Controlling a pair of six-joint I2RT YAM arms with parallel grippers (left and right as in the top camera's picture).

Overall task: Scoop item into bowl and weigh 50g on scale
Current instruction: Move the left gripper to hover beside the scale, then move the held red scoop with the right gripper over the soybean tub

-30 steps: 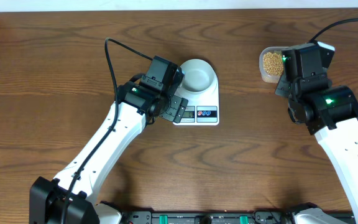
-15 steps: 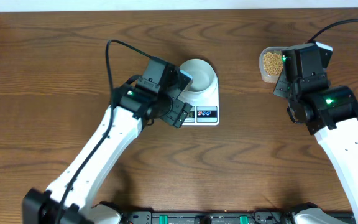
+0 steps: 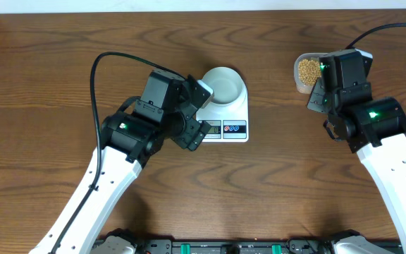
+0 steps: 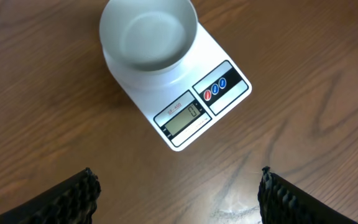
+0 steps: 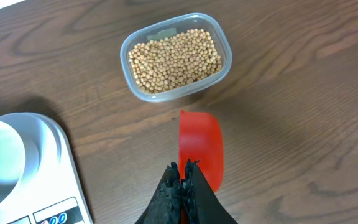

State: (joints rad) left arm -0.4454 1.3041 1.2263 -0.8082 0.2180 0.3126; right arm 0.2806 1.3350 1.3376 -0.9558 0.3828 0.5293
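Since a second ago my left arm has swung back and to the left, away from the scale. Its left gripper (image 4: 179,198) now hangs over the brown wooden table (image 3: 41,85) near the scale's left side, jaws spread wide with nothing between them. Next along sits the flat white rectangular digital scale (image 4: 160,93), with a small grey display and round red and blue buttons; the digits are too small for me to read. On its platform stands the small round pale bluish-white bowl (image 4: 148,34), upright. Over on the right little has changed: the right gripper (image 5: 183,167) has its jaws pinched tight on the handle of a red plastic scoop (image 5: 201,149), held near the clear rounded-rectangular plastic tub (image 5: 224,50) — apart from it, not touching. The small round pale-tan beans (image 5: 174,59) lie in that tub.
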